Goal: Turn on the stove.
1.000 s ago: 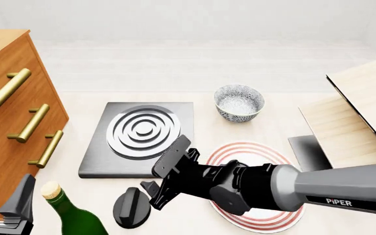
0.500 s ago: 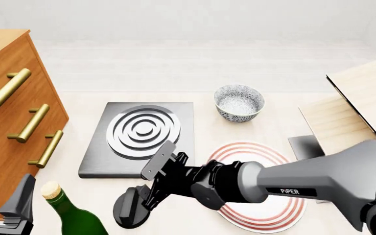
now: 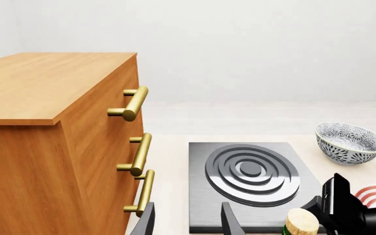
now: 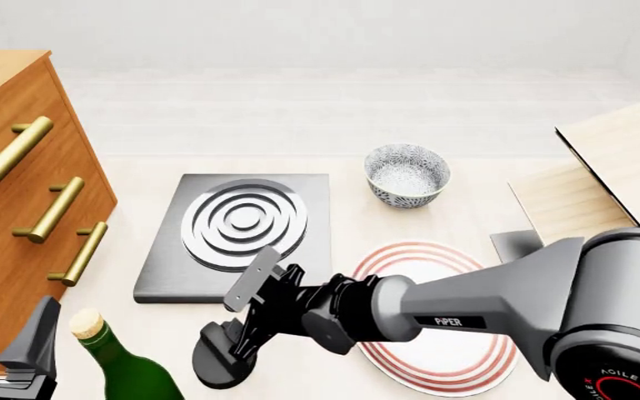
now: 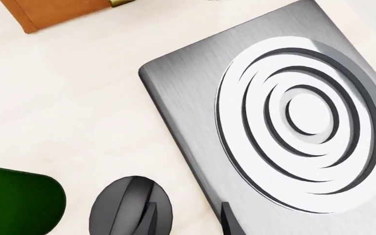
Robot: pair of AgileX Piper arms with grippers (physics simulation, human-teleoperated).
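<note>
Your right gripper [image 4: 231,340], jaws spread, straddles the knob [image 4: 217,357] at the stove's [image 4: 176,267] six o'clock, already twisting it. Your left gripper [image 3: 188,221] hangs unclenched and empty by the bottle [image 4: 120,357].

The front view looks forward and down from the near side, taking in the stove [image 4: 237,235] at centre. The left wrist view sits low at the near left, facing far across the stove [image 3: 250,181]. The right wrist view looks steeply down, close over the stove [image 5: 286,112]. All three share it.
</note>
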